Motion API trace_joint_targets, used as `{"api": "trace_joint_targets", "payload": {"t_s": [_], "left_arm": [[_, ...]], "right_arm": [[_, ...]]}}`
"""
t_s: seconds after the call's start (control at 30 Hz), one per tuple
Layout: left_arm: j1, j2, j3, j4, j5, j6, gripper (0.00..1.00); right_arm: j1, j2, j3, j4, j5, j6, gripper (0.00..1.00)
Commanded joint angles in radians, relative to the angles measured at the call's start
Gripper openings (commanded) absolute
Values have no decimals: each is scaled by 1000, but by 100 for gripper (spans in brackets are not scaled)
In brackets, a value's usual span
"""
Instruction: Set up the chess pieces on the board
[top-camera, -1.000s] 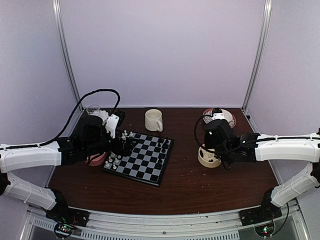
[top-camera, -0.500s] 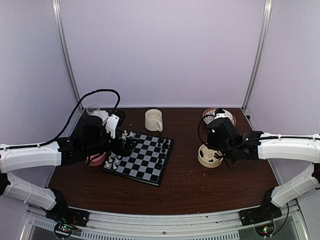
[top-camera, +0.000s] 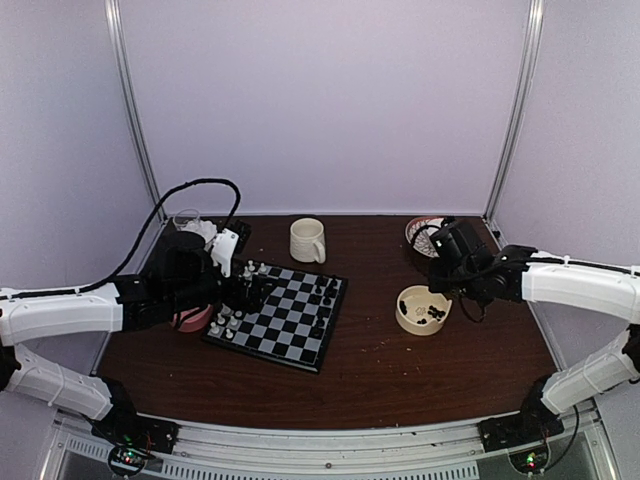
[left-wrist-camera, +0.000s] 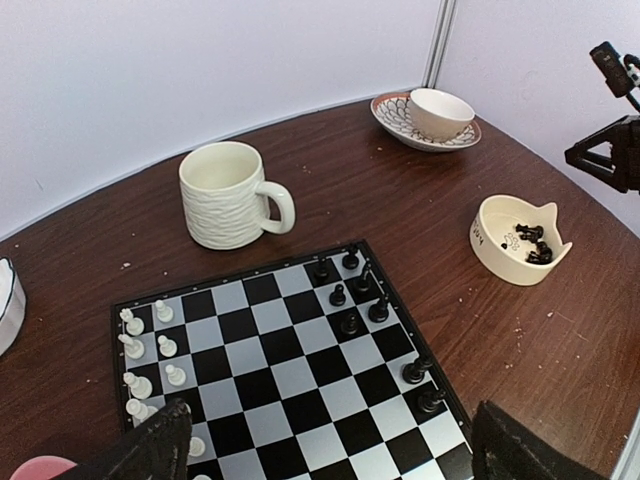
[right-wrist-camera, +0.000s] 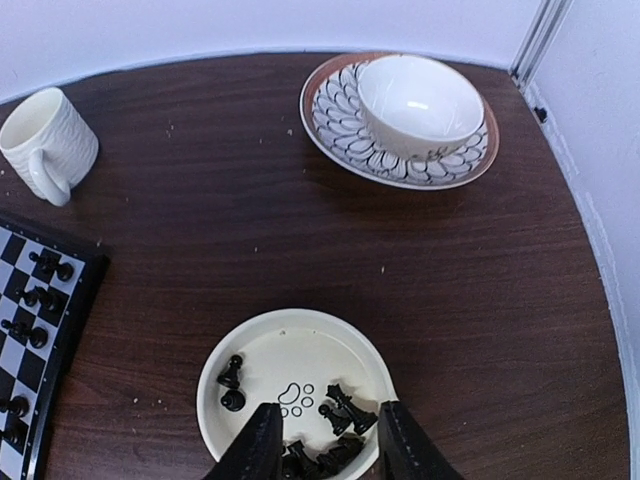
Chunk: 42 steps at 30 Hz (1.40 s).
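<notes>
The board (top-camera: 290, 322) (left-wrist-camera: 285, 372) lies left of centre on the table. White chess pieces (left-wrist-camera: 140, 350) stand along its left side and black ones (left-wrist-camera: 352, 296) near its right side. More black pieces (right-wrist-camera: 345, 412) lie in a cream dish (right-wrist-camera: 215, 372) (top-camera: 410, 320) (left-wrist-camera: 492, 250) to the right of the board. My left gripper (left-wrist-camera: 340, 448) (top-camera: 246, 291) hangs wide open over the board's left part, holding nothing. My right gripper (right-wrist-camera: 330, 410) (top-camera: 438, 286) hovers open above the dish's near side, with no piece between its fingers (right-wrist-camera: 262, 445).
A cream ribbed mug (top-camera: 307, 240) (left-wrist-camera: 225, 195) (right-wrist-camera: 45, 140) stands behind the board. A white bowl (right-wrist-camera: 420, 100) sits on a patterned plate (right-wrist-camera: 330, 112) (top-camera: 418, 232) at the back right. A pink bowl (top-camera: 190, 320) and a clear glass dish (top-camera: 188, 219) sit under and behind my left arm.
My right gripper has drawn back to the right, uncovering the cream dish, and its jaws have narrowed slightly. The left arm has not moved.
</notes>
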Motion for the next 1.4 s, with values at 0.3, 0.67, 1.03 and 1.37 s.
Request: {"api": "trace_joint_targets", "payload": {"t_s": [0.3, 0.67, 1.03, 1.37], "left_arm": [[2, 31, 18, 40, 32, 12, 97], [2, 45, 21, 42, 37, 10, 97], [0, 44, 23, 40, 37, 12, 97], [0, 43, 22, 38, 37, 13, 97]], "right_arm": [[-127, 279, 126, -40, -444, -18, 28], [-162, 356, 131, 1, -579, -22, 25], [-165, 404, 147, -5, -601, -24, 24], [-166, 441, 170, -18, -605, -31, 24]]}}
